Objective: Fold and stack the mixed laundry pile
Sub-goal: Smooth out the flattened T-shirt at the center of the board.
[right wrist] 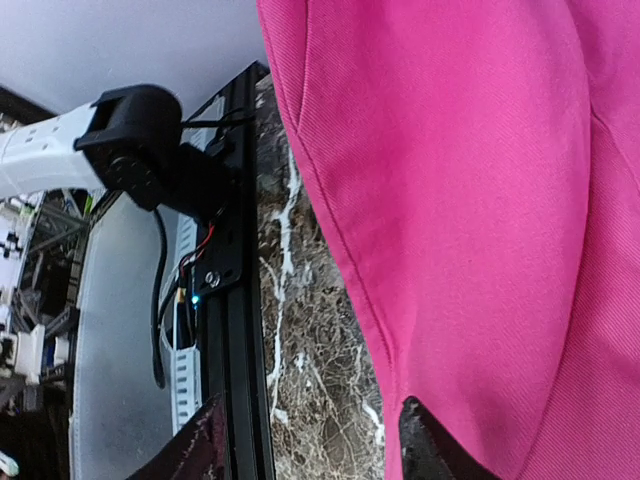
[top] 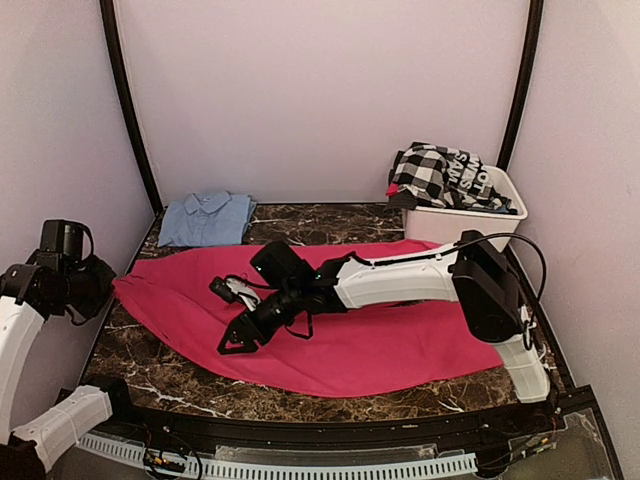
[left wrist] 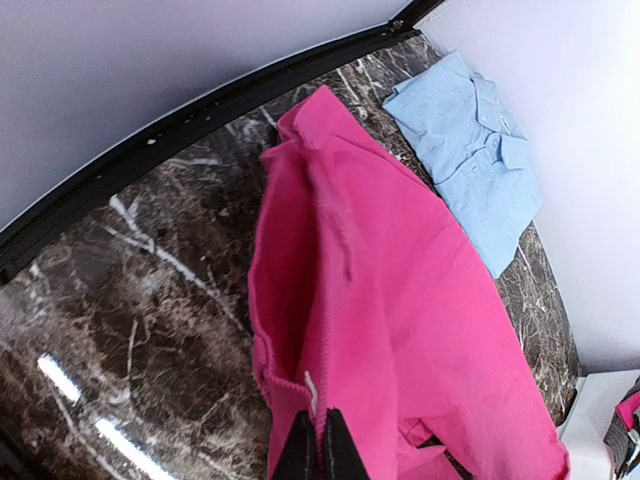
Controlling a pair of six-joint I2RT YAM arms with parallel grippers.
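A magenta-pink cloth (top: pixel 380 330) lies spread across the dark marble table (top: pixel 180 380). My left gripper (left wrist: pixel 320 450) is shut on that cloth's hem, at the cloth's left tip in the top view, where the left gripper (top: pixel 105 285) hangs by the left wall. My right gripper (top: pixel 235 340) reaches over the cloth's near-left part. In the right wrist view the right gripper (right wrist: pixel 310 450) is open, one finger (right wrist: pixel 435 450) resting at the edge of the pink cloth (right wrist: pixel 480 200), and nothing between the fingers. A folded light-blue shirt (top: pixel 207 218) lies at the back left. A black-and-white checked garment (top: pixel 445 175) sits in the tub.
A white plastic tub (top: pixel 465 220) stands at the back right, against the wall. The black frame rail (right wrist: pixel 235 330) runs along the table's near edge, with cables beside it. The light-blue shirt (left wrist: pixel 470 150) lies just beyond the pink cloth's tip.
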